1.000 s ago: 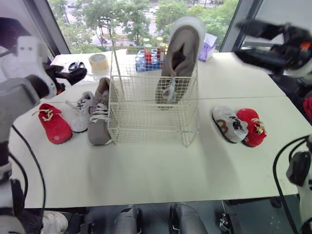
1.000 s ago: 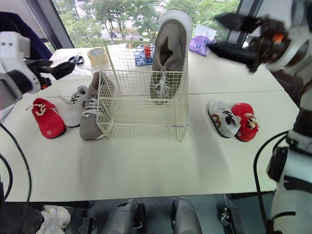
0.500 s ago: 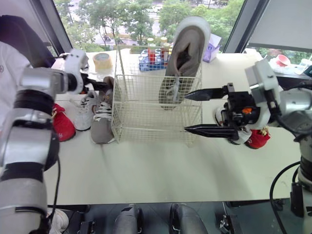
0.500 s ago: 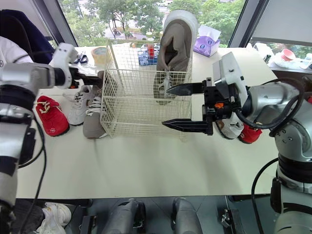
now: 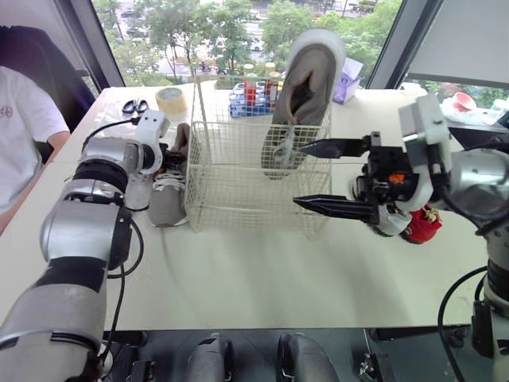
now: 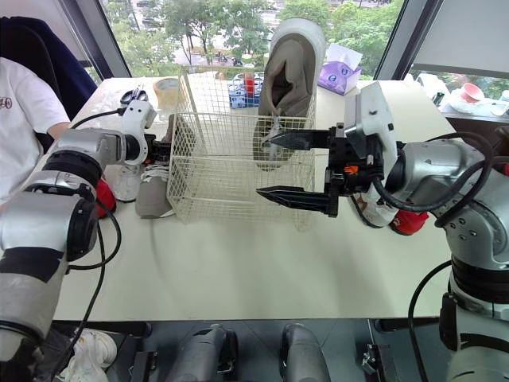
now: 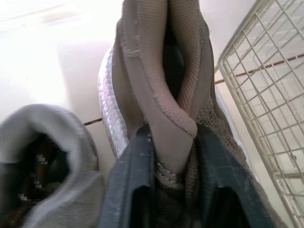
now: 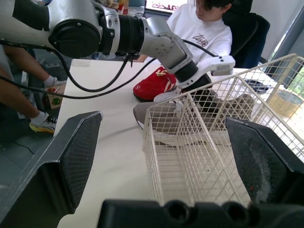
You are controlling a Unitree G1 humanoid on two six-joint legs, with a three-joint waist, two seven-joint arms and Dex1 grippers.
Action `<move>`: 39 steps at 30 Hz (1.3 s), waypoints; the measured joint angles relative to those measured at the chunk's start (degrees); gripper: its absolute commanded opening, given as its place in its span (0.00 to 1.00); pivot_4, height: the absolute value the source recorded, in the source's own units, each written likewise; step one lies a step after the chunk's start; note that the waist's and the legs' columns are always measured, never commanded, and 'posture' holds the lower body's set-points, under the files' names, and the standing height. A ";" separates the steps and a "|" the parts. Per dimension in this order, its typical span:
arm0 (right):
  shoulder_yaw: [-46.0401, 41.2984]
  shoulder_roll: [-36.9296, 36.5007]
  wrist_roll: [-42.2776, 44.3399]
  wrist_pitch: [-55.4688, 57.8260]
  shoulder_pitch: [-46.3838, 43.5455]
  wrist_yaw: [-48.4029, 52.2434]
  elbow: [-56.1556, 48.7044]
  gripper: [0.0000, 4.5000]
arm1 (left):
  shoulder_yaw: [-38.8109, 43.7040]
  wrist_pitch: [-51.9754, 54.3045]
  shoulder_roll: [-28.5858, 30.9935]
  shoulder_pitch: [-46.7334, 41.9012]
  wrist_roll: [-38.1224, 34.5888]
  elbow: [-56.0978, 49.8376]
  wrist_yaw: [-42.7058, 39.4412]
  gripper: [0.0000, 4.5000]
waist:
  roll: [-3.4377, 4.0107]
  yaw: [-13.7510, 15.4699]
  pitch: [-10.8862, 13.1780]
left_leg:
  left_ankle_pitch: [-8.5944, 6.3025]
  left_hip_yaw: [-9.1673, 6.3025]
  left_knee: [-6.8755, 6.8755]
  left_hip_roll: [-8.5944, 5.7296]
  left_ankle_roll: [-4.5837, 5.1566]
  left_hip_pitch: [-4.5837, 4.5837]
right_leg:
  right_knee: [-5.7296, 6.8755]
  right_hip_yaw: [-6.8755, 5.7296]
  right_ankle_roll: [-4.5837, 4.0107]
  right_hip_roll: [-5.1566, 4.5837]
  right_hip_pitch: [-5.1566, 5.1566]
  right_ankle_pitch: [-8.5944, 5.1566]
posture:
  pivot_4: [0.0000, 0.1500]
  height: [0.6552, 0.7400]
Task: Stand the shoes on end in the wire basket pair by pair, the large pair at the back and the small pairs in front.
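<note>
Now | left claw (image 7: 172, 142) has come in and pinches the tongue of the large tan shoe (image 5: 165, 200), lying on the worktop (image 5: 254, 270) just beside the wire basket (image 5: 238, 187) | right claw (image 5: 298, 175) has swung down before the basket, wide open, empty | standing shoe (image 5: 306, 79) at basket's back | pair's second shoe looks ready to lift.

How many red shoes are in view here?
2. The left red shoe lies left of the wire basket, the right red shoe right of it; both are partly hidden.
</note>
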 measured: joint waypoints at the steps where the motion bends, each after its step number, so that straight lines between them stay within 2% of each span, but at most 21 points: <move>1: 0.00 -0.22 0.10 -0.01 0.25 0.00 0.00 1.00 | 1.13 0.09 0.02 -0.21 -0.07 0.32 0.75 0.09 | -0.04 -0.07 0.03 | 0.00 -0.01 0.03 0.00 0.00 -0.04 | 0.02 -0.01 0.00 0.00 -0.04 0.00 | 1.00 1.00; 5: -1.16 -1.26 1.97 0.25 0.64 -0.27 0.40 1.00 | 6.83 2.29 2.35 -3.69 -1.28 0.58 4.34 0.09 | -0.38 -0.32 0.23 | -0.01 -0.07 0.25 0.05 0.02 -0.53 | 0.11 -0.09 0.00 0.05 -0.43 0.01 | 1.00 1.00; 8: -3.73 -1.97 6.05 2.48 0.40 -2.19 1.29 1.00 | 11.13 4.22 6.65 -8.38 -2.74 -1.83 7.68 0.09 | -0.52 -0.49 0.33 | 0.10 -0.10 0.52 0.04 -0.18 -1.01 | 0.14 -0.18 0.10 0.09 -0.74 0.08 | 1.00 1.00; 13: -7.37 -2.91 16.59 7.75 -2.92 -7.32 4.22 1.00 | 17.78 3.62 10.31 -17.10 -6.08 -16.53 13.14 0.09 | -0.54 -0.21 0.35 | -0.05 -0.07 0.53 0.02 0.07 -0.92 | -0.06 -0.17 0.24 -0.07 -0.47 0.12 | 1.00 1.00; 17: -7.42 -3.60 18.98 8.96 -3.56 -9.14 4.50 1.00 | 21.01 -1.20 9.09 -16.97 -9.19 -28.77 12.61 0.09 | -0.54 -0.08 0.34 | -0.19 -0.07 0.64 -0.04 0.30 -0.81 | -0.12 -0.16 0.33 -0.12 -0.27 0.16 | 1.00 1.00; 19: -6.64 -4.26 18.87 8.94 -3.58 -9.15 4.62 1.00 | 21.21 -7.05 6.06 -14.96 -9.37 -32.70 12.23 0.09 | -0.56 0.14 0.34 | -0.19 -0.08 0.69 -0.05 0.31 -0.79 | -0.12 -0.17 0.35 -0.12 -0.23 0.18 | 1.00 1.00; 21: -5.97 -4.31 18.20 8.50 -4.08 -9.13 5.46 1.00 | 20.29 -17.91 0.98 -11.71 -8.79 -35.52 11.64 0.09 | -0.56 0.66 0.33 | -0.18 -0.06 0.77 -0.04 0.30 -0.73 | -0.11 -0.15 0.34 -0.11 -0.19 0.20 | 1.00 1.00; 24: -5.21 -4.22 17.00 7.34 -5.74 -9.45 6.01 1.00 | 17.94 -33.48 -6.95 -10.30 -6.70 -33.12 12.42 0.09 | -0.56 1.31 0.33 | -0.15 0.10 0.85 -0.04 0.26 -0.77 | -0.10 -0.15 0.34 -0.08 -0.21 0.22 | 1.00 1.00; 29: -5.87 -4.25 16.79 6.41 -4.56 -11.55 5.06 1.00 | 14.45 -51.44 -12.36 -10.67 -1.04 -21.21 17.75 0.09 | -0.56 0.92 0.33 | -0.15 0.28 0.79 -0.07 0.27 -0.72 | -0.10 -0.12 0.40 -0.06 -0.29 0.25 | 1.00 1.00; 34: -8.66 -4.41 19.42 6.43 -1.29 -16.57 1.65 1.00 | 11.58 -62.36 -15.57 -10.49 4.69 -11.28 23.14 0.09 | -0.56 1.18 0.33 | -0.21 0.25 0.77 -0.01 0.37 -0.79 | -0.11 -0.13 0.40 -0.05 -0.34 0.26 | 1.00 1.00; 39: -10.95 -4.92 23.47 6.34 0.60 -21.68 -1.17 1.00 | 10.89 -68.15 -17.53 -8.65 5.85 -7.91 24.87 0.09 | -0.55 1.16 0.32 | -0.28 0.09 0.78 0.01 0.48 -0.73 | -0.18 -0.11 0.42 -0.07 -0.25 0.27 | 1.00 1.00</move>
